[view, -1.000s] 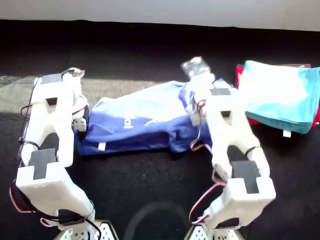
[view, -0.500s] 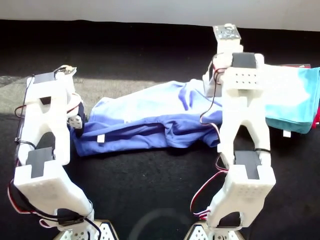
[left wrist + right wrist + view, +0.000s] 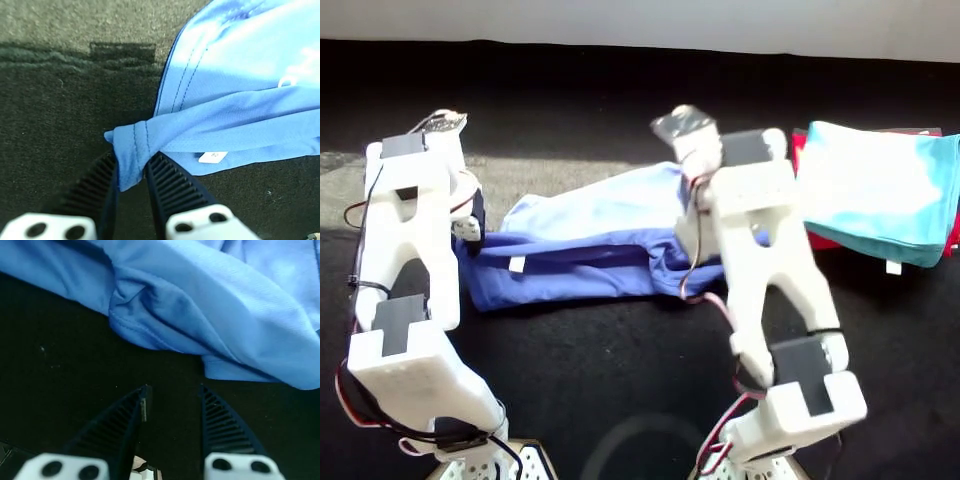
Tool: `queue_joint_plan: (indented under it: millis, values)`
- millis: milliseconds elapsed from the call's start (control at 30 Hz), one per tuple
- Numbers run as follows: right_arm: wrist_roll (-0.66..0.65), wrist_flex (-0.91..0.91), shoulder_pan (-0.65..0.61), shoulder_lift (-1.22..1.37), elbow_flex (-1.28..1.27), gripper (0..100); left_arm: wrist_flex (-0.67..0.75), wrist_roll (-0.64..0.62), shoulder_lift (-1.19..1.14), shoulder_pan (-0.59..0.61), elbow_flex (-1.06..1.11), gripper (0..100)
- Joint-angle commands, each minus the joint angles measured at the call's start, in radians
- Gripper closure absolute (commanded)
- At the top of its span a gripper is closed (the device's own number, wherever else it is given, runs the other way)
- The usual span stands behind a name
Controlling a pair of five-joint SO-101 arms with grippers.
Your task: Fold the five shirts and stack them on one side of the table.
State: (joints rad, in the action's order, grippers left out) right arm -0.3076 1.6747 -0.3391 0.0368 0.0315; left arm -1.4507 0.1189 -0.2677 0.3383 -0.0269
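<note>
A blue shirt (image 3: pixel 590 250) lies stretched across the middle of the black table (image 3: pixel 620 380), partly bunched. My left gripper (image 3: pixel 131 162) is shut on the shirt's (image 3: pixel 240 75) left corner, and the cloth bulges out between its fingers. In the high view this gripper (image 3: pixel 470 228) sits at the shirt's left end. My right gripper (image 3: pixel 172 390) is open and holds nothing, hovering over dark table just short of a rolled edge of the shirt (image 3: pixel 200 300). Seen from above, the right gripper (image 3: pixel 690 205) is over the shirt's right part.
A folded teal shirt (image 3: pixel 875 190) rests on a red one (image 3: pixel 800 150) at the right side of the table. A sunlit patch (image 3: pixel 520 175) crosses the cloth behind the blue shirt. The front of the table between the arm bases is bare.
The right arm swung from the back right, near the stack, leftward over the shirt. The shirt's right end still lies out to the right. The left arm shifted slightly back, still gripping.
</note>
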Motion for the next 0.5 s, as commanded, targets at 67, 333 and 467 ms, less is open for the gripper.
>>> queue_joint_plan:
  millis: [67,333,467]
  values:
    - [-0.003,-0.302,-0.094,-0.136,-0.403,83.4,0.020,0.003,0.005,0.012,-0.116,99]
    - [-0.002,-0.673,-0.076,-0.117,-0.578,73.0,0.017,0.003,0.005,0.012,-0.145,99]
    - [-0.002,-0.728,-0.018,-0.010,-0.519,73.1,0.017,0.003,0.005,0.012,-0.143,99]
